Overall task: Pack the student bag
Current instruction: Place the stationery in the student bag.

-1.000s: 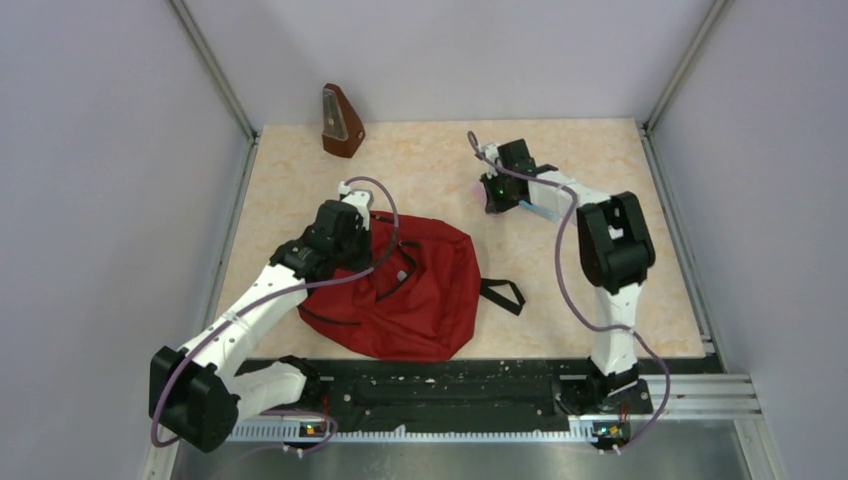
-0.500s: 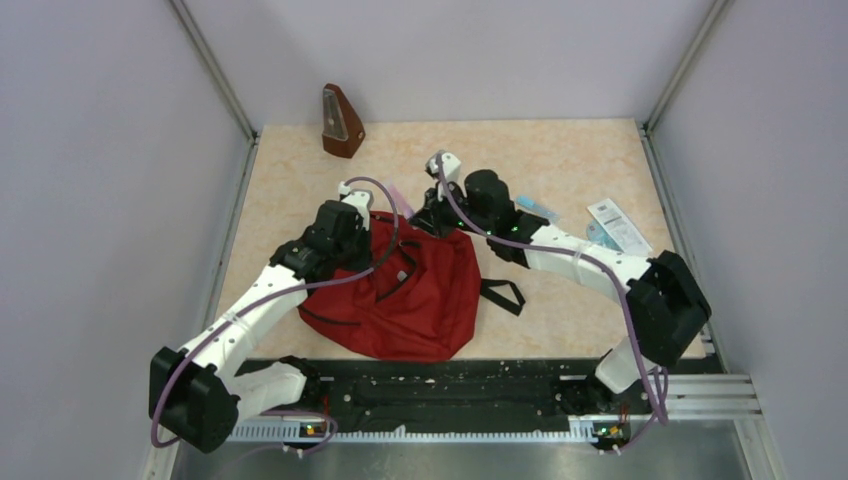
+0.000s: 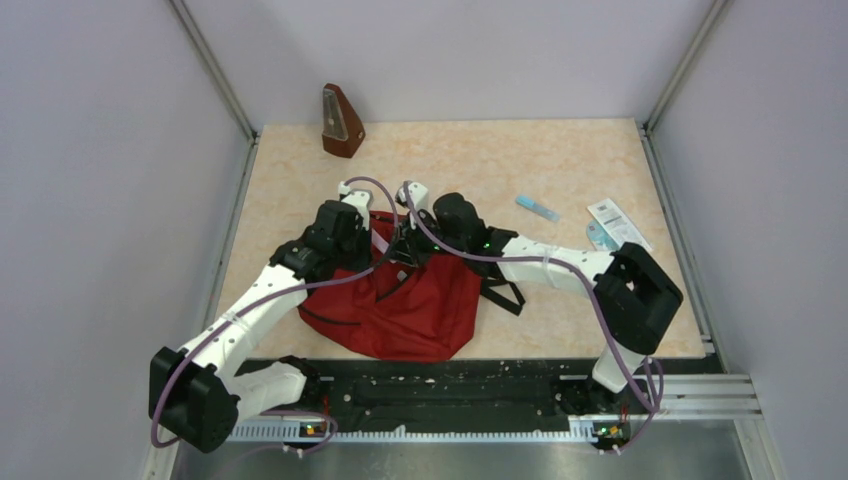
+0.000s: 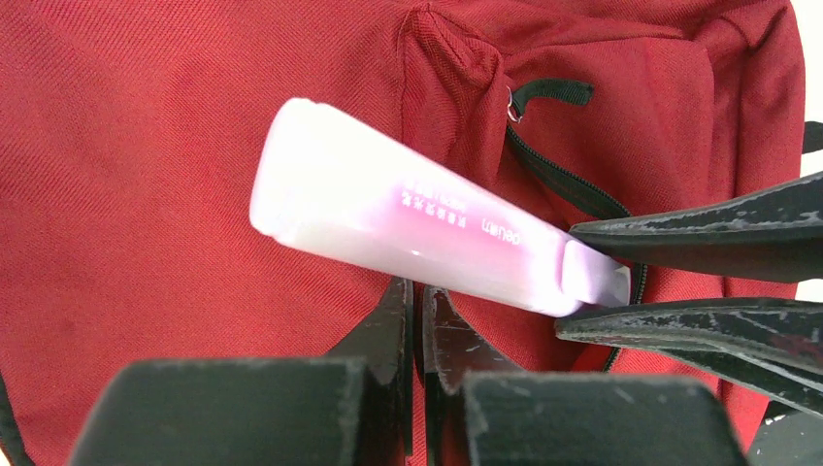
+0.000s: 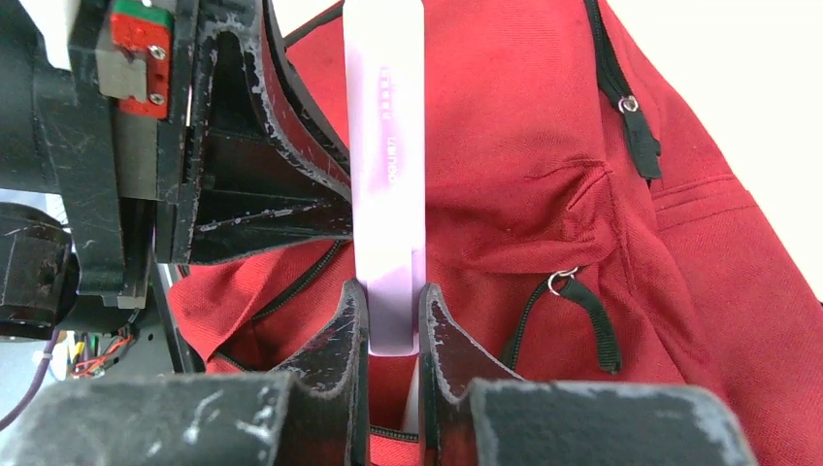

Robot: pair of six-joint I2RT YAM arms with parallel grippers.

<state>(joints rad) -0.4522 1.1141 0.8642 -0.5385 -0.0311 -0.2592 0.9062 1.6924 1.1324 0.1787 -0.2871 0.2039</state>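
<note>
Since a second ago my right claw (image 5: 390, 293) has swung from right of the metronome (image 3: 341, 122) to above the soft, twill-weave red student bag (image 3: 420, 310) lying nearward of it, long axis and zippered top pointing toward it, grasping a smooth flattened pink tube (image 5: 386, 146), while my left claw (image 4: 415, 303) stays clenched.

tube (image 4: 408, 238) print: blurred | student bag (image 4: 146, 146): cropped by frame | packets (image 3: 610, 222): unreadable

the student bag (image 4: 146, 146) is matt dark red twill cloth; the pink tube (image 4: 388, 231) is smooth, glossy plastic; the right fingers (image 5: 344, 340) are scuffed black plastic.
</note>
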